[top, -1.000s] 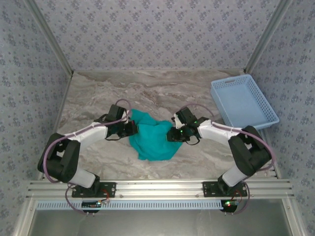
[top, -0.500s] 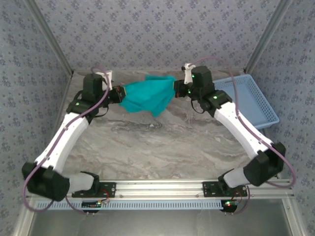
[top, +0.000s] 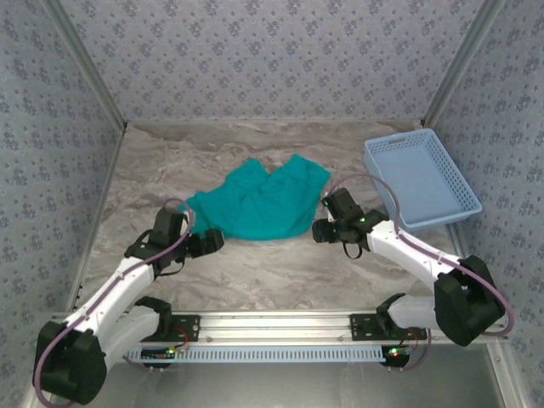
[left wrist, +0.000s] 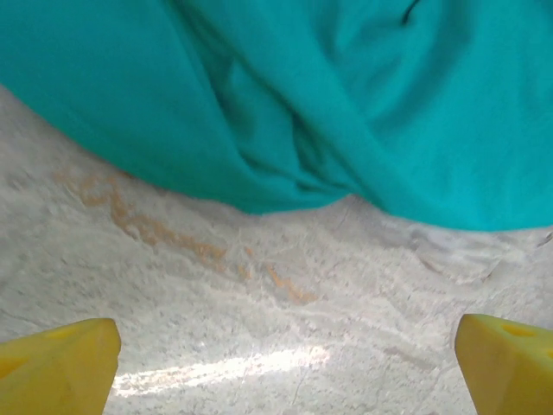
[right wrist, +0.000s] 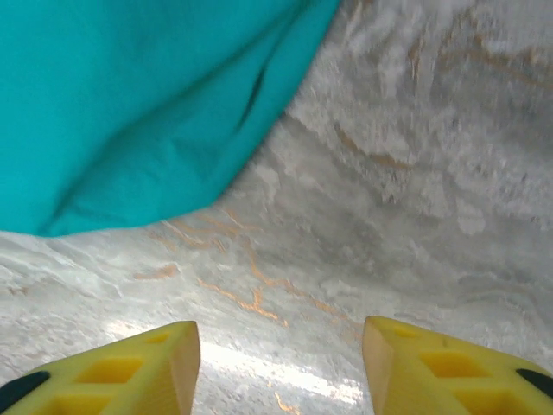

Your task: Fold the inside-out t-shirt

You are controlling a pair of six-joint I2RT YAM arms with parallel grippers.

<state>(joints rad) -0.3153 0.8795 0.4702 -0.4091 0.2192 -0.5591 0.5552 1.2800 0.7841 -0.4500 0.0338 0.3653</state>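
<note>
The inside-out t-shirt (top: pixel 259 202) lies loosely spread and rumpled on the marble table, teal-green, in the middle of the top view. My left gripper (top: pixel 210 242) sits low just off its near left edge, jaws wide open with nothing between them. In the left wrist view the t-shirt (left wrist: pixel 302 95) fills the upper half, and bare table lies between the yellow fingertips (left wrist: pixel 56 367). My right gripper (top: pixel 320 230) rests beside the shirt's near right corner, open and holding nothing. The right wrist view has the t-shirt (right wrist: pixel 130 104) at upper left, apart from the fingertips (right wrist: pixel 449 367).
A light blue mesh basket (top: pixel 421 178) stands at the right side of the table, near the right arm's elbow. Patterned walls close in the back and both sides. Bare marble (top: pixel 272 272) runs between the shirt and the near rail.
Half a second ago both grippers held the shirt stretched in the air at the back. They have let go; the shirt now lies on the table and both arms have pulled back low.
</note>
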